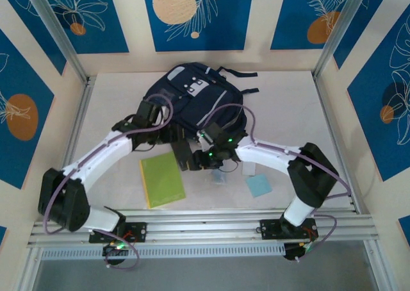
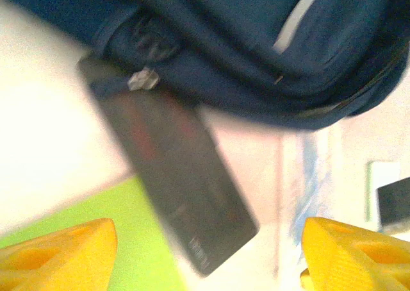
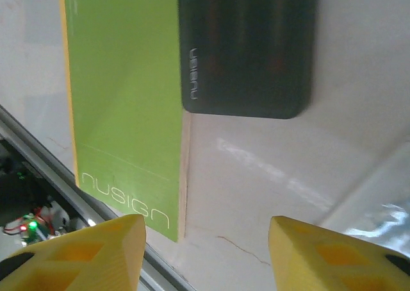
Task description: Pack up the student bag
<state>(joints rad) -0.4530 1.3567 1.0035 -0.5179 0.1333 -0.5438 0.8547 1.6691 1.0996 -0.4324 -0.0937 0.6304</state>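
Nearest me, just beyond the rail (image 1: 205, 217) that carries my bases, the green notebook (image 1: 162, 179) lies flat on the table (image 1: 288, 111), with a light blue card (image 1: 258, 185) off to its right. I judge these are laid out loose in front so that each is a short reach from the bag. My right pincer (image 3: 206, 227) hangs over the notebook's right edge, fingers spread wide with nothing between them. It points down at the seam where the notebook meets a dark flat case (image 3: 246, 47), whose near corner touches or overlaps that edge. From here I cannot tell which of the two it is lined up on, but open jaws above a flat edge suit a pinch from the side. My left pincer (image 2: 209, 233) is likewise released and empty, held low beyond the notebook and over the same case, which runs slantwise up to the bag's hem. There a small grey tab (image 2: 143, 79) sits, perhaps a zip pull. Farthest out, the student bag (image 1: 192, 95) lies flat in the middle of the table, patch side up. I cannot tell whether its mouth is open, so packing looks barely begun.
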